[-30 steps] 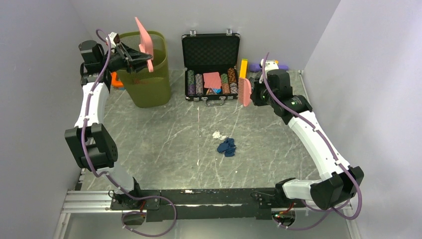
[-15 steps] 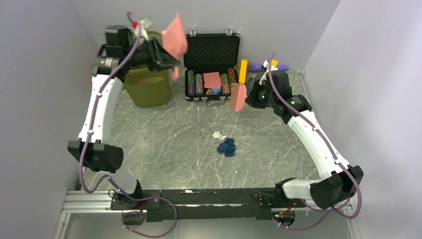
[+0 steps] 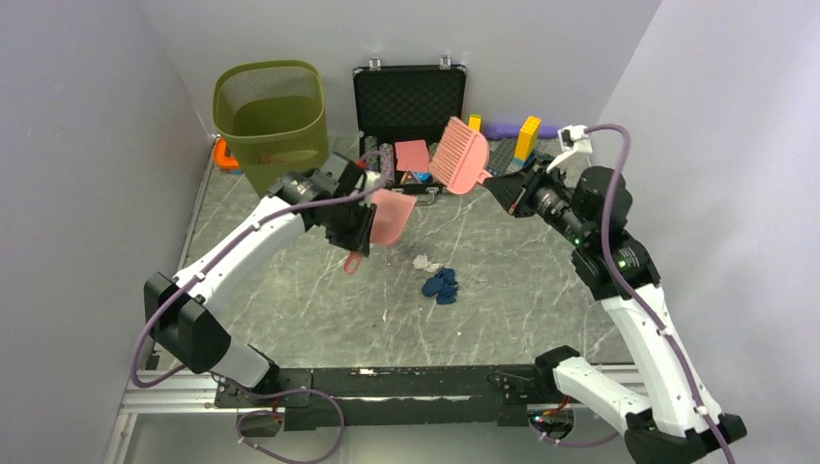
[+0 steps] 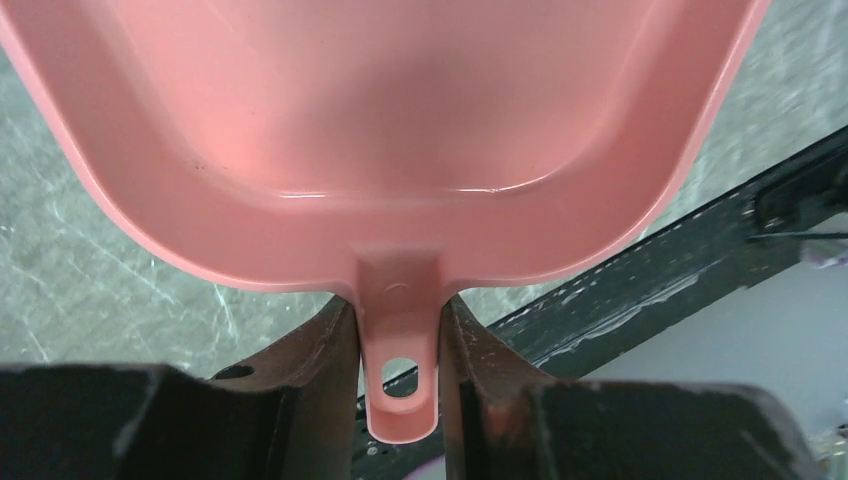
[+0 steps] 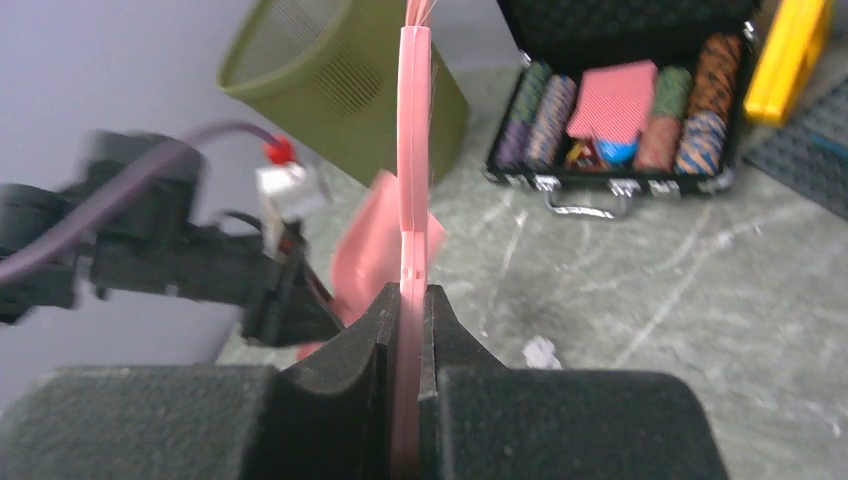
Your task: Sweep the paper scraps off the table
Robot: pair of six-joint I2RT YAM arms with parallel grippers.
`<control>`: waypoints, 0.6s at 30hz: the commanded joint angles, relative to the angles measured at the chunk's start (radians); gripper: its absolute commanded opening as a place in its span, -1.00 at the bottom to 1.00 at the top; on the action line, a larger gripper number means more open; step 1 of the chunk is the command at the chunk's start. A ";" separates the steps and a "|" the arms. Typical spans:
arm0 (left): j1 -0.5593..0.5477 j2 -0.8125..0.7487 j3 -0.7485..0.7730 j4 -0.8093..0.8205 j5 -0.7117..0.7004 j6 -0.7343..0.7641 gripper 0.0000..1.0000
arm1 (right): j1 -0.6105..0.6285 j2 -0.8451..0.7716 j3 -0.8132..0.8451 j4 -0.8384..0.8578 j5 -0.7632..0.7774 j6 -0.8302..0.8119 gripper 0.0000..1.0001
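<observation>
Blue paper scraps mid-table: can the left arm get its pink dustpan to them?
Probably yes: the dustpan hangs close beside the blue scraps, with only a white scrap on the table between.

The left arm stretches from the near edge of the table [image 3: 290, 290] toward its middle. The left gripper [image 4: 398, 330] squeezes the handle of a pink dustpan [image 4: 400, 150]. The right arm bends up high by the right edge, and the right gripper [image 5: 412, 300] pinches a pink brush [image 5: 413, 150].
</observation>
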 commanded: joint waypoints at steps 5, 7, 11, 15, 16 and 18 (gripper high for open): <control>-0.115 -0.067 -0.045 0.036 -0.155 -0.001 -1.00 | 0.030 0.024 -0.080 0.228 -0.125 0.128 -1.00; -0.123 -0.074 -0.038 0.035 -0.156 -0.012 -1.00 | 0.057 0.027 -0.106 0.238 -0.087 0.144 -1.00; -0.144 -0.099 -0.024 0.052 -0.123 -0.017 -1.00 | 0.096 0.023 -0.179 0.296 -0.060 0.177 -1.00; -0.172 -0.097 0.022 0.027 -0.128 -0.015 -1.00 | 0.146 0.056 -0.217 0.298 -0.024 0.190 -1.00; -0.178 -0.098 0.029 0.023 -0.130 -0.014 -1.00 | 0.158 0.062 -0.220 0.286 -0.001 0.184 -1.00; -0.182 -0.107 0.036 0.021 -0.130 -0.012 -1.00 | 0.176 0.069 -0.227 0.258 0.041 0.172 -1.00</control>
